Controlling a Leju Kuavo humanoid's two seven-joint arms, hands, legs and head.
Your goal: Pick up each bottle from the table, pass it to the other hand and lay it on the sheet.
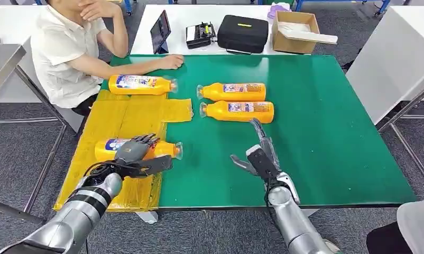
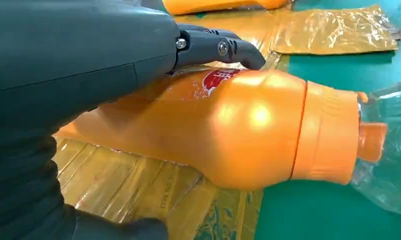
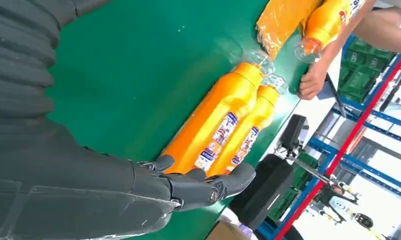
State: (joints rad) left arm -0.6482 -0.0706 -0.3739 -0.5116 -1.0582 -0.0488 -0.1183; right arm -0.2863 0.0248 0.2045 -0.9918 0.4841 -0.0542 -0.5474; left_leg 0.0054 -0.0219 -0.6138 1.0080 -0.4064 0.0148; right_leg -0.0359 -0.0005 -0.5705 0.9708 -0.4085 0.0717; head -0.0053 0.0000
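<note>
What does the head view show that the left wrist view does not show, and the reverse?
Head view alone: the right hand, open above the green mat near two bottles lying side by side; a seated person; a black case and a cardboard box on the white table behind.

Left wrist view alone: the clear plastic wrap over the cap of the bottle under the hand, and a red logo by the fingers.

Both: the left hand on a bottle lying on the yellow sheet.
</note>
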